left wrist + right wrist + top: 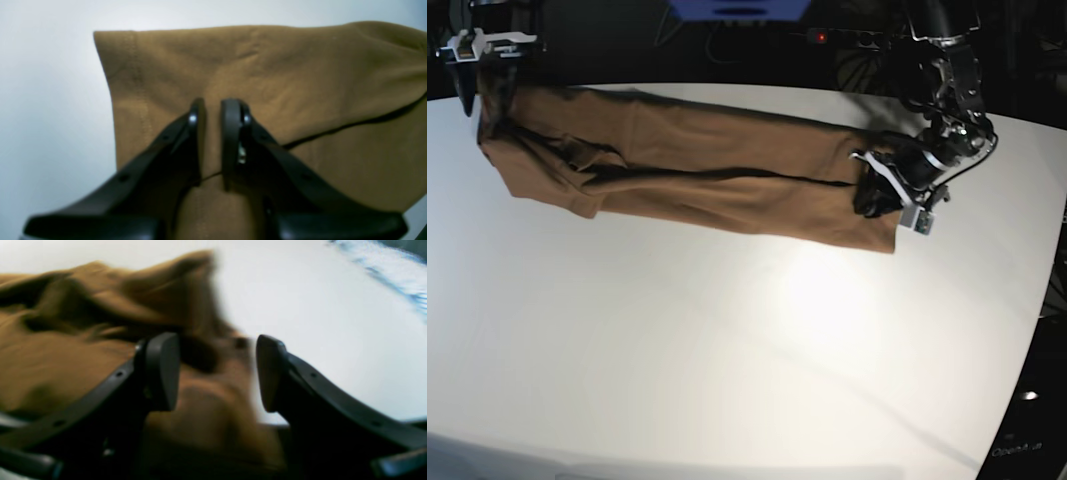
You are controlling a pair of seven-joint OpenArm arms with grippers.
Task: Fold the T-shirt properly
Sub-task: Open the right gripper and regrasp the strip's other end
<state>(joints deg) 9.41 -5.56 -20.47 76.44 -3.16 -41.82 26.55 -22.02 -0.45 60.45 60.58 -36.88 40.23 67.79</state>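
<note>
The brown T-shirt (707, 165) lies as a long, narrow folded strip across the far part of the white table (727, 340). At the strip's right end in the base view, my left gripper (879, 196) is shut on the T-shirt. In the left wrist view a layer of T-shirt (283, 73) passes between the nearly closed fingers of that gripper (213, 104). My right gripper (473, 85) is at the strip's left end. The right wrist view is blurred and shows this gripper (215, 340) open above the rumpled T-shirt (66, 356), holding nothing.
The table's curved edge (1037, 300) runs down the right side, with dark floor beyond it. A blue object (737, 8) and cables sit behind the table's far edge.
</note>
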